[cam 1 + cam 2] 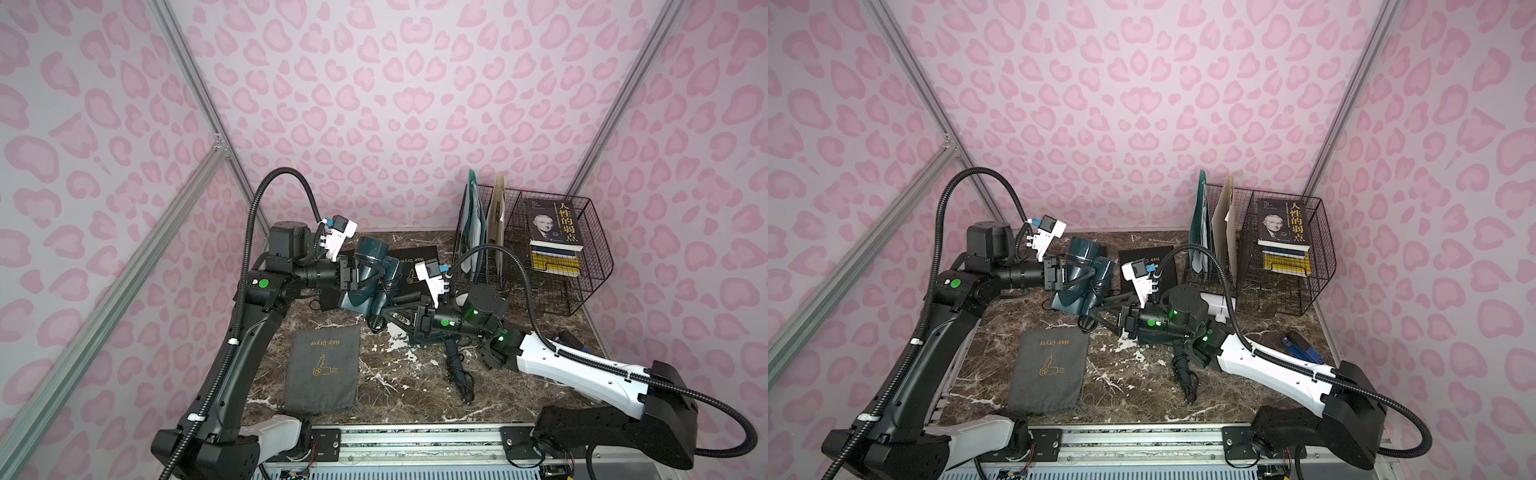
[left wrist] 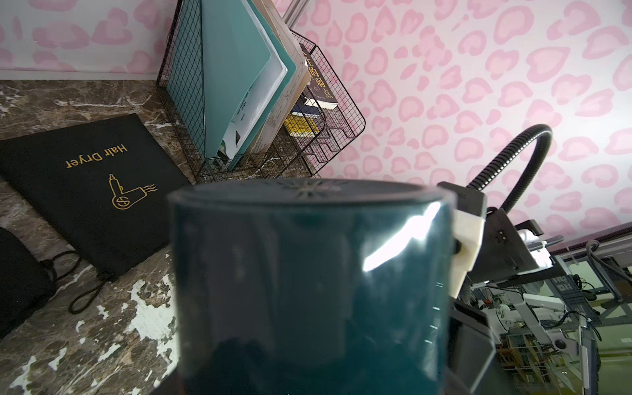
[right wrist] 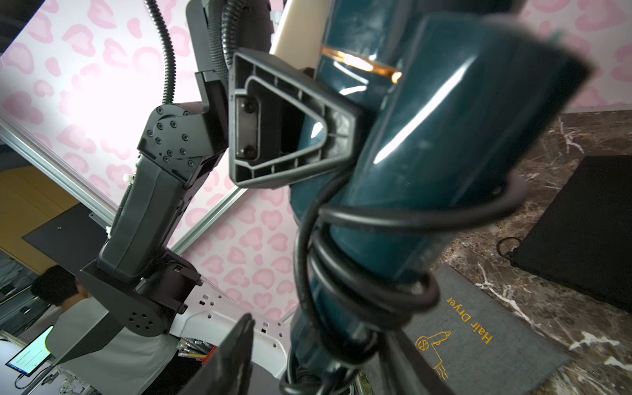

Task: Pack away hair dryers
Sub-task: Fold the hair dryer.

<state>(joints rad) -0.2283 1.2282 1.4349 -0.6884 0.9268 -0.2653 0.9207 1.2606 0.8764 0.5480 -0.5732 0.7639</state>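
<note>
Teal, glossy cylindrical hair dryer (image 2: pixel 307 273), cord-wrapped.

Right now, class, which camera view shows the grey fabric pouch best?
Both top views show it best: the grey pouch lies whole and flat on the marble table, gold print uncovered. The right wrist view catches only part of it, behind the teal hair dryer. The left wrist view does not show it.

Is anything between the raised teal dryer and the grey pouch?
Nothing visible: only bare marble tabletop lies between the dark teal hair dryer in the left gripper and the flat grey fabric pouch.
</note>
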